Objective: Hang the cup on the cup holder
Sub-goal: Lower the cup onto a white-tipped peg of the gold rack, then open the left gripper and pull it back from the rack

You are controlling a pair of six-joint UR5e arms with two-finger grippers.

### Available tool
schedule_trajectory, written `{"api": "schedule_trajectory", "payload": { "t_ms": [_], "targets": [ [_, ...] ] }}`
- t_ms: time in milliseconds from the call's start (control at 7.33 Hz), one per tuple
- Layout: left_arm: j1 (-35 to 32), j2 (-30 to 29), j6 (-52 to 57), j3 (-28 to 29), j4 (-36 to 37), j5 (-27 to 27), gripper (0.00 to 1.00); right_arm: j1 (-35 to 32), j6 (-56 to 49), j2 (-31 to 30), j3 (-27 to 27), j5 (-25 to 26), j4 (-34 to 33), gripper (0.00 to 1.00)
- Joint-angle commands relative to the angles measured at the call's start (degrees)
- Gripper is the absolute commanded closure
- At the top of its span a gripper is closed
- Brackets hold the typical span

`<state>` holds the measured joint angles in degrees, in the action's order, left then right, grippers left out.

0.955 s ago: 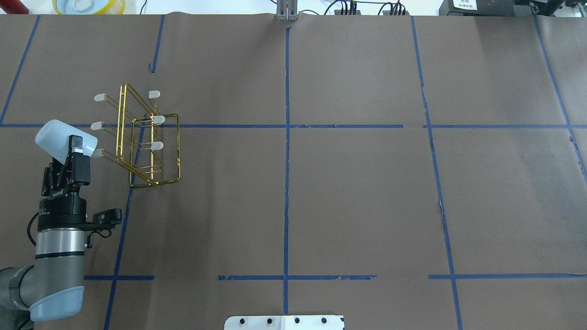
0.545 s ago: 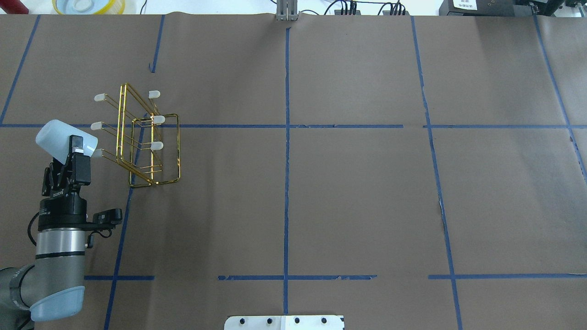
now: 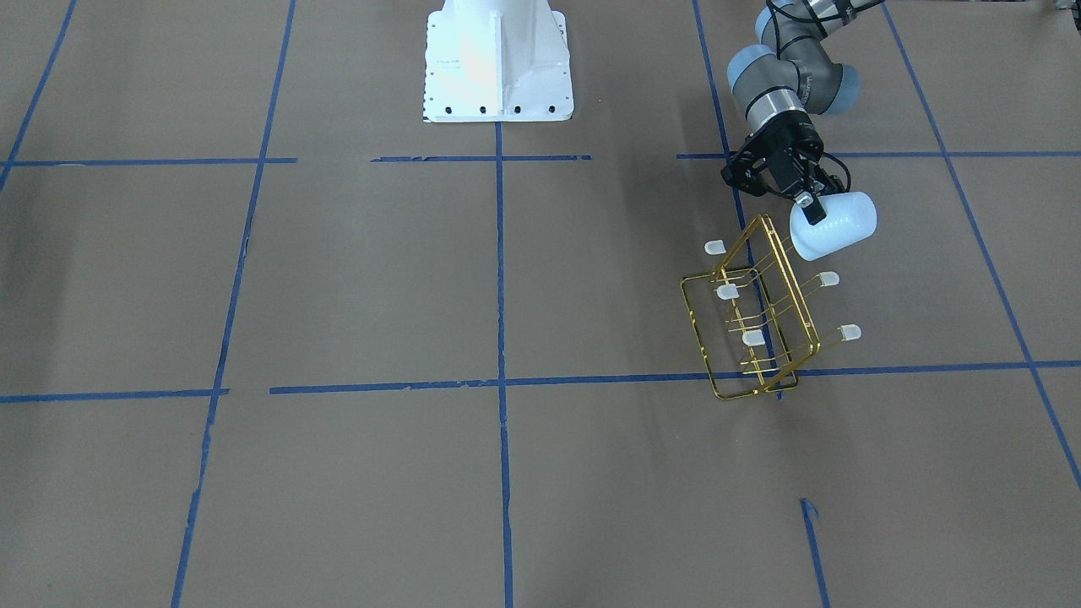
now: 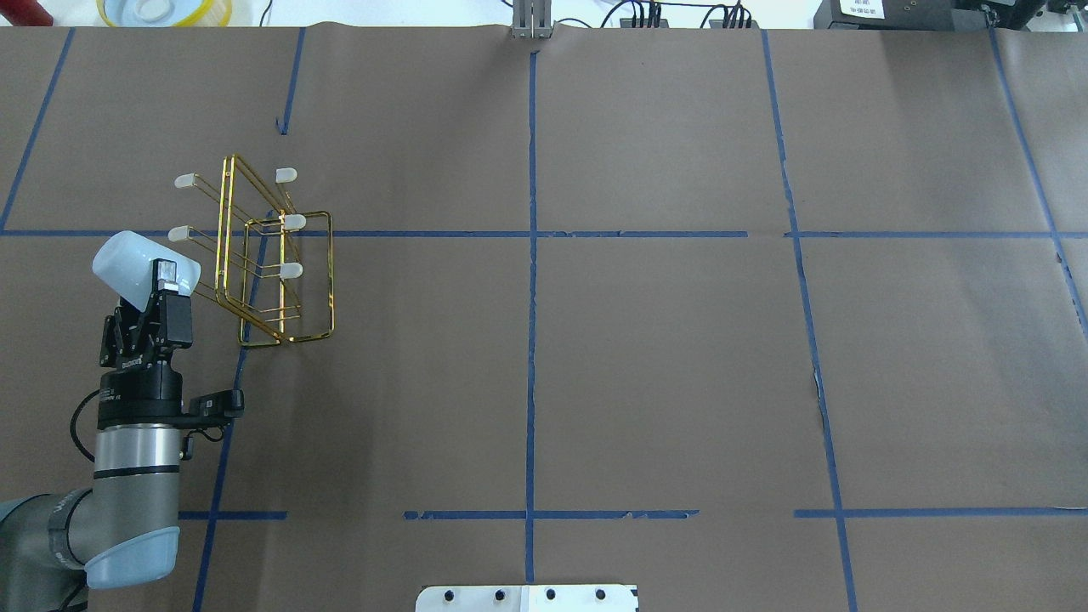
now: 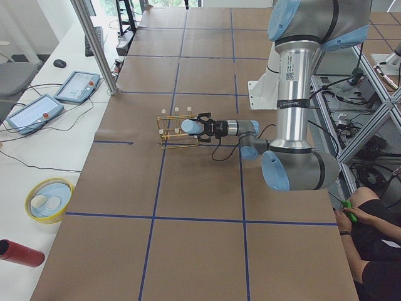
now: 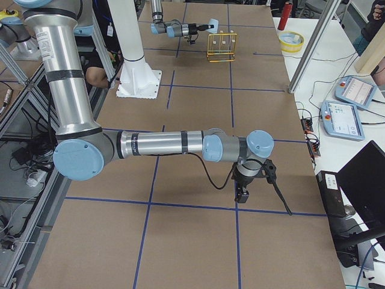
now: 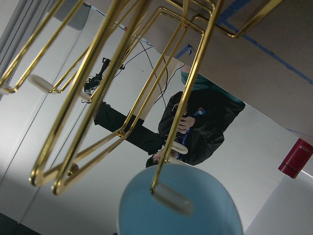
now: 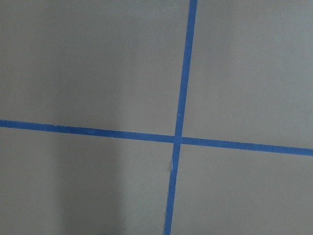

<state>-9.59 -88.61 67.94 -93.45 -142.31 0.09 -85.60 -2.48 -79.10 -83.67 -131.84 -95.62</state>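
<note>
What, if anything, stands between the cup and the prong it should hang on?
Nothing visible. The left gripper holds the cup tilted, mouth toward the rack. In the wrist view the nearest prong's cap lies right at the mouth, with no other thing between them. The other prongs stand off to the side.

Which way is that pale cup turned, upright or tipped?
Tipped on its side. The left tool holds the cup with its mouth toward the gold wire rack, one capped prong at its opening.
</note>
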Motion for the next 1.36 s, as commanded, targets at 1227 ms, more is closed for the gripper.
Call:
{"api": "schedule_trajectory", "payload": {
  "t_ms": [1227],
  "targets": [
    [-5.4,18.9,-20.6,-9.9,-17.4,-12.3,0.0,0.0,0.0,0.0,0.0,0.0,0.0,0.0]
  ]
}}
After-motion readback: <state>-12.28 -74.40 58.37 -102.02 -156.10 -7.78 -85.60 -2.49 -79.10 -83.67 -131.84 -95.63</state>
